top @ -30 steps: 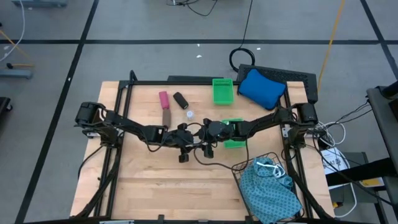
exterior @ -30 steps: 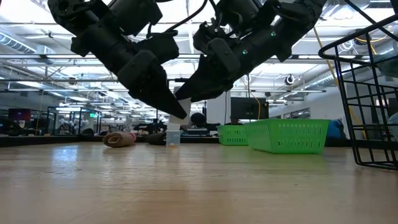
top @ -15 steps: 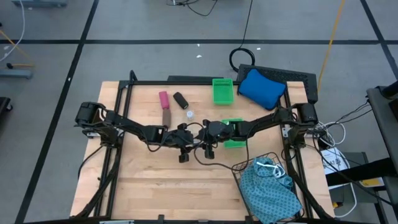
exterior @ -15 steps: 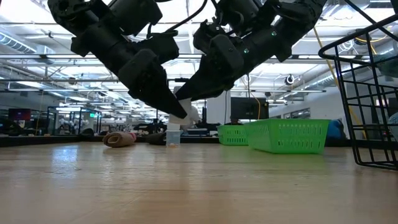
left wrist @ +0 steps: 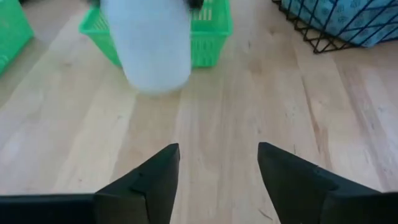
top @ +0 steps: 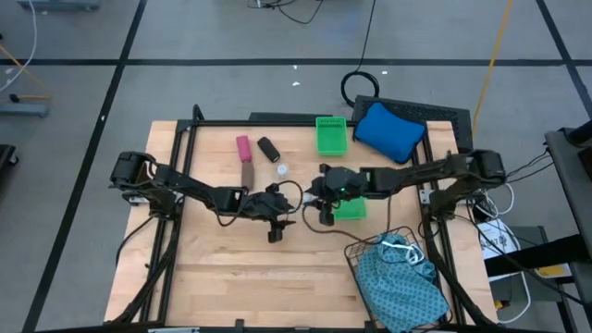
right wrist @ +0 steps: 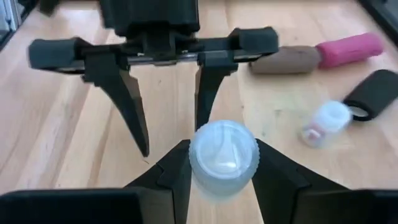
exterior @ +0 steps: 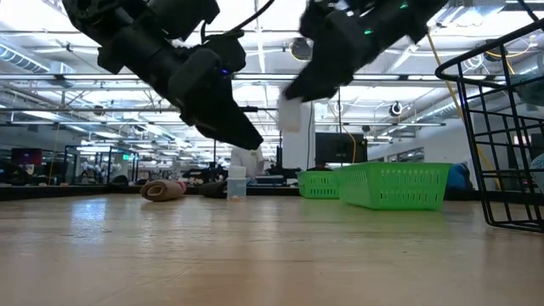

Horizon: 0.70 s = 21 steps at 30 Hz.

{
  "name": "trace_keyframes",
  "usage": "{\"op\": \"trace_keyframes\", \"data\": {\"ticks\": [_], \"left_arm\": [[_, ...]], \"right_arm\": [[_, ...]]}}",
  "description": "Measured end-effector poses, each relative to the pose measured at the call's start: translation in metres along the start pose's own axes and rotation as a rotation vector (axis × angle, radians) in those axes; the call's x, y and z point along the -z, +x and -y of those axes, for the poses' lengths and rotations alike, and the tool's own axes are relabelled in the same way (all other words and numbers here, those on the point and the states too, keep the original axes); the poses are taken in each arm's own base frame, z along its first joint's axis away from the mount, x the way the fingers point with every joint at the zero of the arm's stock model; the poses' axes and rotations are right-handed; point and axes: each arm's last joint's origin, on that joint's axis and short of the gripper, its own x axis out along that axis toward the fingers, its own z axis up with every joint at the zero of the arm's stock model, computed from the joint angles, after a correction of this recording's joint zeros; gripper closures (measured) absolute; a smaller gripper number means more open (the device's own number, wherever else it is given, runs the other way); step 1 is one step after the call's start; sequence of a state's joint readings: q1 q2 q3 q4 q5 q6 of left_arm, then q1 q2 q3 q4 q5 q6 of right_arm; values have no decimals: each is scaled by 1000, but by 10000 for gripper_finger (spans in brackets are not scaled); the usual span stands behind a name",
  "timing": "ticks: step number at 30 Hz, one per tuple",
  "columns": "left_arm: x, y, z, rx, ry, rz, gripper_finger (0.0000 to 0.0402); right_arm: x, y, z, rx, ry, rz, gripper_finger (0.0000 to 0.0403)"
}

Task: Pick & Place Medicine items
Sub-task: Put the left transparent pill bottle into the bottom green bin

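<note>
A small white vial [right wrist: 222, 155] with a ribbed round cap hangs in the air at mid-table, with my right gripper [right wrist: 222, 167] shut on it. My left gripper [left wrist: 217, 167] faces it from the table's left, open and with nothing between its fingers; from there the vial [left wrist: 152, 46] shows blurred ahead. In the low view the vial [exterior: 291, 115] is above and to the right of the left gripper [exterior: 253, 141]. On the far-left part of the table lie a pink cylinder [top: 243, 148], a brownish one [top: 248, 173], a black one [top: 269, 148] and another white vial [top: 281, 170]. My right gripper pinches the vial's body just under its cap [right wrist: 205, 177] between its two fingers. The fingers come from the table's right, slanting down. The vial is lifted clear of the table, with its cap turned up toward the wrist camera.
One green tray [top: 349, 209] lies under my right arm, another [top: 331, 135] at the far edge beside a blue cushion [top: 388, 129]. A wire basket [top: 365, 250] with teal cloth [top: 402, 287] stands at the near right.
The vial, earlier between both grippers' tips low over the table, has gone up and toward the table's right edge with my right gripper. My left gripper has let go of it and kept its place.
</note>
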State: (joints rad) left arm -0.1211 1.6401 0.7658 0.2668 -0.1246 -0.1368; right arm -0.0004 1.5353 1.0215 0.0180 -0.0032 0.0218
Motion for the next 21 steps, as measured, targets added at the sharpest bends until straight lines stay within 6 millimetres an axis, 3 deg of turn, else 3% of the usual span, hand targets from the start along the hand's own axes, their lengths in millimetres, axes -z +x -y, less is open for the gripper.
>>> {"op": "trace_keyframes", "data": {"ticks": [4, 12, 21], "left_arm": [[-4, -2, 0, 0, 1, 26, 171], [-4, -2, 0, -3, 25, 33, 174], [-5, -2, 0, -3, 24, 43, 174]], "right_arm": [[7, -29, 2, 88, 34, -41, 280], [52, -77, 5, 171, 156, -79, 280], [110, -89, 10, 313, 266, -134, 280]]}}
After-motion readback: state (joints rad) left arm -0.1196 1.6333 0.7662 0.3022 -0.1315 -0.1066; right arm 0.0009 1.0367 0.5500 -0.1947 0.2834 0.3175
